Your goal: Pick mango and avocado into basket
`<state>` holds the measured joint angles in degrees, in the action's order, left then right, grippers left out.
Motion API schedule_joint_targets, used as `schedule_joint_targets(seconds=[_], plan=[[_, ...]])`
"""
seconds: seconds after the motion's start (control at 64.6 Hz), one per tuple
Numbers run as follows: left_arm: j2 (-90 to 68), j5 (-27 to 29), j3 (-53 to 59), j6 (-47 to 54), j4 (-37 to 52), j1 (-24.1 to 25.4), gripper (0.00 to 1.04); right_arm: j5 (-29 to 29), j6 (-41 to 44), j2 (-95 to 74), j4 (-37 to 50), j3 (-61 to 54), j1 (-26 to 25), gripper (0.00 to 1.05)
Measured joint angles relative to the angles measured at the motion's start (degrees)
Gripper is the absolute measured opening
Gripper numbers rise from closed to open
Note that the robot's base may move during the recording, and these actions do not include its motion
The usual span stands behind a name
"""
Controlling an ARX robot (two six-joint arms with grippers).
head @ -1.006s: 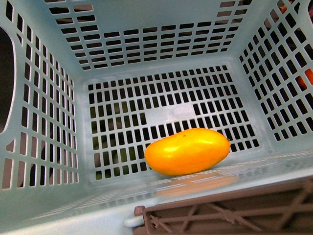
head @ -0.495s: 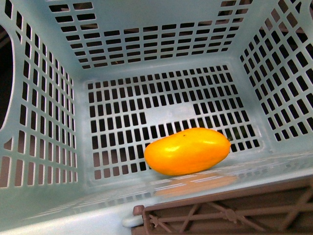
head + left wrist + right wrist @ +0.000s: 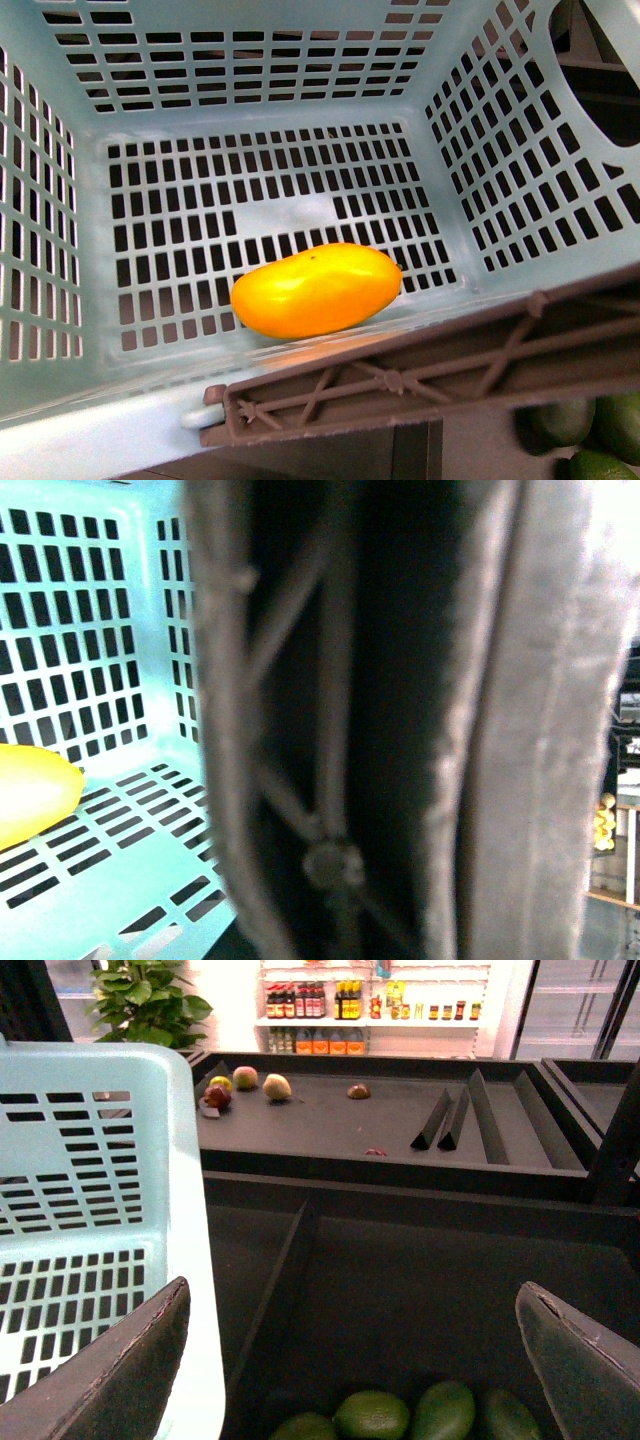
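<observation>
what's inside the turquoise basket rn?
One glossy orange-yellow oval mango lies on the slotted floor of the pale turquoise plastic basket. No avocado shows inside. The brown handle lies along the near rim; the dark green avocados sit outside.

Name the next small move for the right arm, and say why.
Probably lower the right tool onto an avocado. The mango already lies in the basket, and the tool is open and empty, with the avocado ahead of it.
</observation>
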<state>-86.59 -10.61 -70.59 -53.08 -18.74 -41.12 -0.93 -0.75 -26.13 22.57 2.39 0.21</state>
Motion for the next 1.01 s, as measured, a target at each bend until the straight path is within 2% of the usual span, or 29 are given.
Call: schedule_joint_targets(seconds=[0.031, 0.062, 0.108, 0.17, 0.232, 0.294, 0.325, 0.465, 0.573, 0.666, 0.79, 0.883, 1.006], plan=[[-0.02, -0.35, 0.02, 0.02, 0.00, -0.07, 0.13, -8.15, -4.13, -2.32, -9.60, 3.50, 2.38, 0.96], [-0.02, -0.90, 0.02, -0.17, -0.02, -0.07, 0.13, -19.45, -10.97, -6.23, -20.81, 8.41, 3.15, 0.96], [-0.02, -1.40, 0.02, -0.92, -0.02, -0.17, 0.13, -26.88, -16.55, -9.14, -30.05, 12.02, 1.68, 0.96], [0.00, -1.51, 0.02, -0.85, -0.02, -0.59, 0.13, -29.62, -20.06, -10.45, -37.24, 13.66, -1.97, 0.96], [-0.09, -1.81, 0.02, -0.72, -0.02, -0.61, 0.13, -27.56, -20.87, -10.82, -38.42, 13.68, -7.08, 0.96], [-0.11, -2.03, 0.00, -1.16, 0.00, -0.61, 0.13, -20.94, -18.40, -12.55, -34.18, 13.79, -15.34, 0.96], [-0.11, -2.01, 0.00, -1.09, 0.00, -0.63, 0.13, -19.30, -17.42, -13.38, -32.68, 13.90, -17.90, 0.96], [-0.11, -2.19, 0.00, -0.94, 0.00, -0.87, 0.13, -4.13, -5.53, -23.93, -21.14, 14.78, -35.12, 0.96], [-0.11, -1.33, 0.00, -1.01, 0.00, -0.70, 0.13, 3.67, 3.56, -35.23, -14.51, 16.28, -43.01, 0.96], [-0.11, -0.92, 0.00, -0.63, 0.00, -0.55, 0.13, 7.13, 10.14, -44.85, -10.43, 18.40, -45.81, 0.96], [-0.11, -1.62, 0.00, -0.66, 0.00, -0.57, 0.13, 7.96, 18.53, -60.35, -4.39, 22.97, -46.60, 0.96], [-0.11, -1.86, 0.00, -0.83, 0.00, -0.57, 0.13, 5.60, 22.84, -72.89, -0.74, 28.39, -44.37, 0.96], [-0.11, -1.77, 0.00, -0.81, 0.00, -0.61, 0.13, 3.45, 23.78, -86.33, -0.24, 36.96, -39.41, 0.96]])
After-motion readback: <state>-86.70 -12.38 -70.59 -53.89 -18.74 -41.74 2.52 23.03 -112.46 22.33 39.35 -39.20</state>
